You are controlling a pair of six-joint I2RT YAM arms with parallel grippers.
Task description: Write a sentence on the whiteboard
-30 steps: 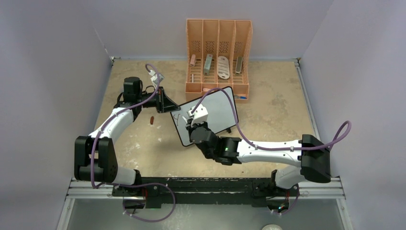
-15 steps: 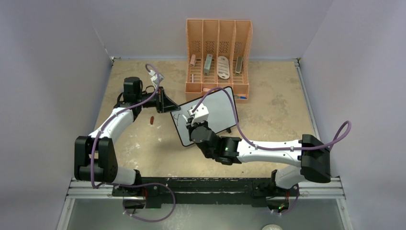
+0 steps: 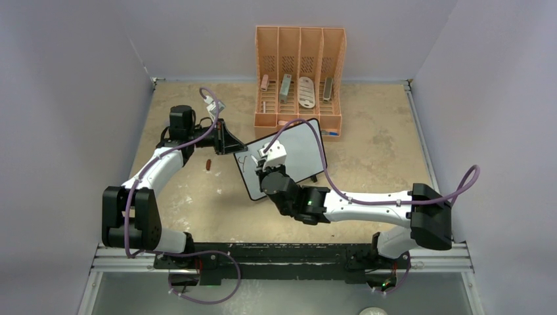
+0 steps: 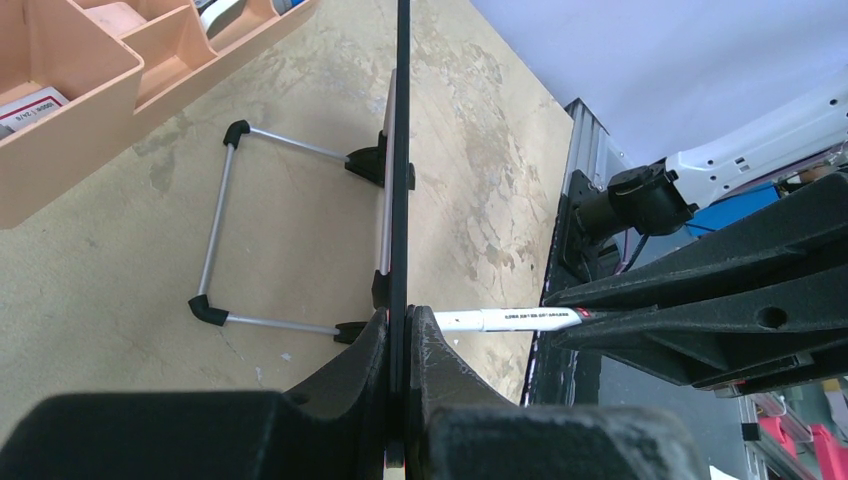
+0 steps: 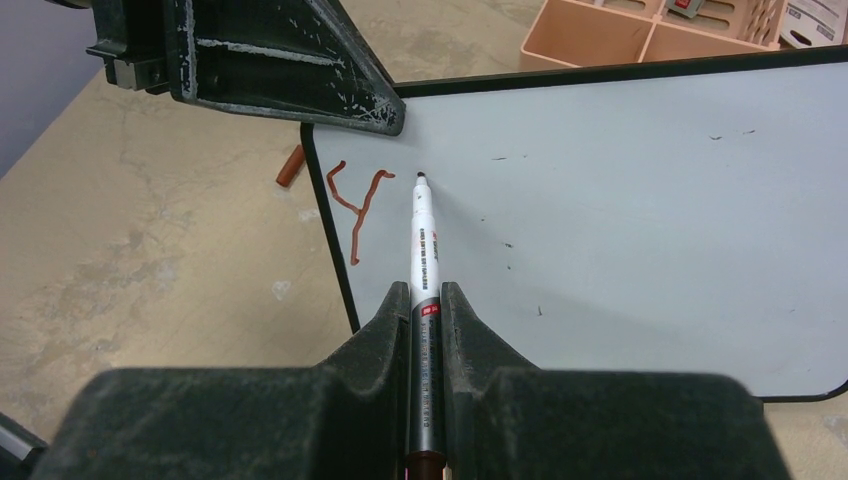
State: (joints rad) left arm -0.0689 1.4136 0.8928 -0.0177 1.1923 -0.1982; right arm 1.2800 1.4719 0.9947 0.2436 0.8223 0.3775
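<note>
The whiteboard (image 3: 299,152) stands tilted on its black feet in front of the organizer. My left gripper (image 3: 237,150) is shut on the board's upper left corner; in the left wrist view the board (image 4: 402,150) is seen edge-on between the jaws of that gripper (image 4: 400,325). My right gripper (image 5: 426,295) is shut on a white marker (image 5: 423,240), whose tip is at the board (image 5: 620,220) just right of a red-brown "y" (image 5: 355,200). That letter is all of the sentence that shows. The marker also shows in the left wrist view (image 4: 510,319).
The orange organizer (image 3: 299,79) with several items in its slots stands behind the board. A red-brown marker cap (image 3: 208,164) lies on the table left of the board. The board's wire stand (image 4: 215,235) rests on the table behind it. Walls enclose the left, back and right.
My right gripper has shifted slightly up and left along the board with the marker. The left arm and the board have not moved.
</note>
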